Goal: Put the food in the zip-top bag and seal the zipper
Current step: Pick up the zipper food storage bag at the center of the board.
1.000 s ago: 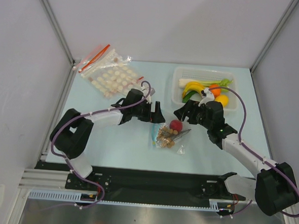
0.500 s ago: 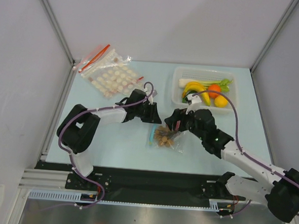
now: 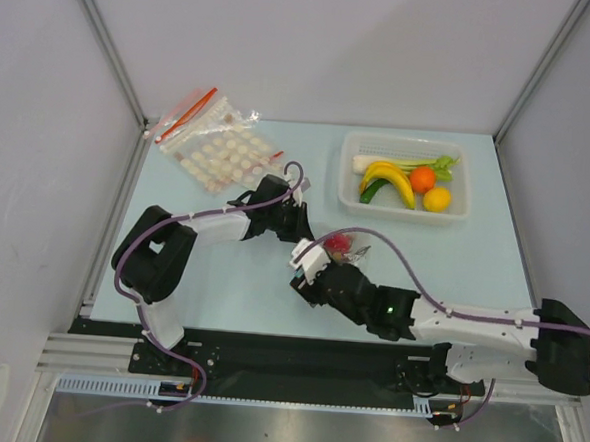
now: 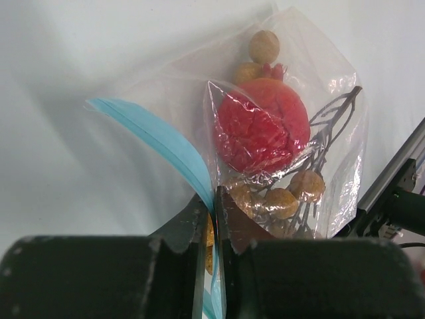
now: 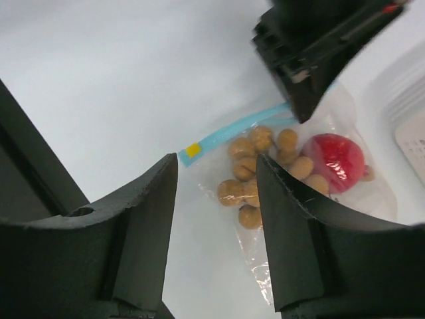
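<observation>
The zip-top bag (image 4: 199, 86) lies on the table and holds the food: a red fruit (image 4: 262, 126) and tan-brown fruits on stems (image 4: 285, 199). My left gripper (image 4: 214, 199) is shut on the light blue zipper (image 4: 159, 136), pinching it between its fingertips. From above, the left gripper (image 3: 299, 229) sits at the far left of the bag (image 3: 345, 249). My right gripper (image 5: 217, 179) stands open over the zipper's (image 5: 232, 133) end. The tan fruits (image 5: 255, 179) and the red fruit (image 5: 334, 161) show below and beyond it. In the top view the right gripper (image 3: 310, 272) is on the bag's near side.
A clear tray (image 3: 405, 141) at the back right holds bananas, an orange and a lemon. A clear bag of white discs with a red strip (image 3: 214, 146) lies at the back left. The right arm (image 3: 469, 320) stretches along the near edge.
The left gripper has closed on the zipper strip. The right arm has swung from the bag's right side round to its near side, its jaws narrowing.
</observation>
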Controlling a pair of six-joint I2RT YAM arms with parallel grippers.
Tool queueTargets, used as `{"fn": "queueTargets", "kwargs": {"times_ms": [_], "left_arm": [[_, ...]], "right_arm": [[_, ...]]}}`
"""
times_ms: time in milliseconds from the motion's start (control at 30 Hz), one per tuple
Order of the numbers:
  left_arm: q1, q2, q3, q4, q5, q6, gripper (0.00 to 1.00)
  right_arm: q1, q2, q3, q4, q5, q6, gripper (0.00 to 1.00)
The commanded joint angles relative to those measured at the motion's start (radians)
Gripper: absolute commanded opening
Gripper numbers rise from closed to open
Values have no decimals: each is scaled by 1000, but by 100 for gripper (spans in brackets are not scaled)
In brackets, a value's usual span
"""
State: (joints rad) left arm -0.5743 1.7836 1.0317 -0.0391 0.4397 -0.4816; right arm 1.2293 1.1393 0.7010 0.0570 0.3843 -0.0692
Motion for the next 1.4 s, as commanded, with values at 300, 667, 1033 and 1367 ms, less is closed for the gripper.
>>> {"fn": "queueTargets", "kwargs": {"times_ms": [300, 667, 1033, 1367], "left_arm": [[4, -47, 44, -18, 8, 32, 16], [4, -65, 42, -31, 1, 37, 20], [4, -291, -61, 11, -139, 23, 84], [4, -599, -196, 158, -167, 54, 89]], "right_arm": [[91, 419, 152, -85, 199, -228, 55], [93, 545, 202, -105, 288, -238, 29], [21, 234, 77, -11, 43, -162, 0], [-210, -194, -138, 136, -235, -20, 0]]}}
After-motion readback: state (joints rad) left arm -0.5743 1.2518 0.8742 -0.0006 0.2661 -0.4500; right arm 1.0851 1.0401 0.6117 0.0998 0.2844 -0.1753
